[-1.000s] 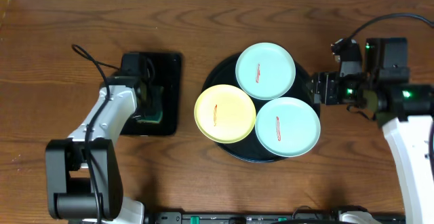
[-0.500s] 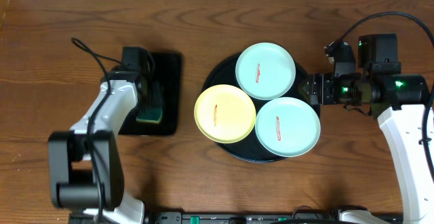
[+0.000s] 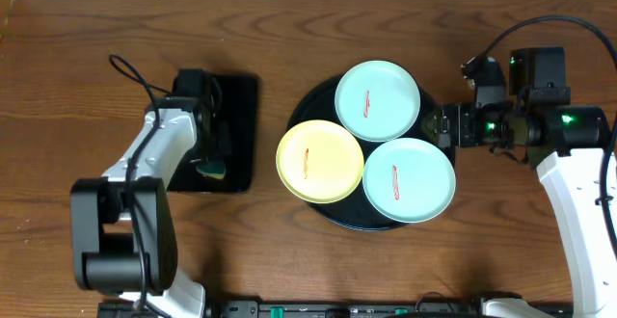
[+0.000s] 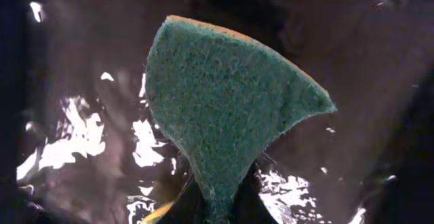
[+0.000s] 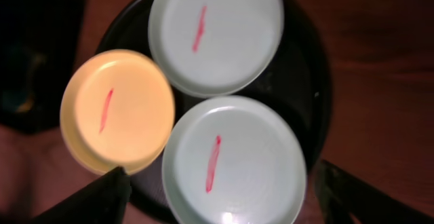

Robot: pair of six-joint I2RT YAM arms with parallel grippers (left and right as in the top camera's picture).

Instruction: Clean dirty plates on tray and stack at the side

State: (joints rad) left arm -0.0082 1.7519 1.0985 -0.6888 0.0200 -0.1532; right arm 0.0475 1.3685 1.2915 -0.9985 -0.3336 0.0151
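three plates, all on the tray (image 3: pixel 310 104), none yet stacked on the desk (image 3: pixel 289 29).
- mint plate (image 3: pixel 377 101): tray's far side.
- yellow plate (image 3: pixel 320 161): tray's left edge, overhanging the rim.
- second mint plate (image 3: pixel 409 179): tray's near right.
- each bears one red streak.
- right claw (image 3: pixel 447 125): at the tray's right rim, between the two mint plates, jaws wide apart, holding nothing; the nearer arm.
- left claw (image 3: pixel 207 154): well left of the tray, over the small rectangular tray (image 3: pixel 241 96), clamped on a green sponge (image 4: pixel 224 108), pinched at one end.
- judgement: the sponge must cross rightward, with the yellow plate closest.
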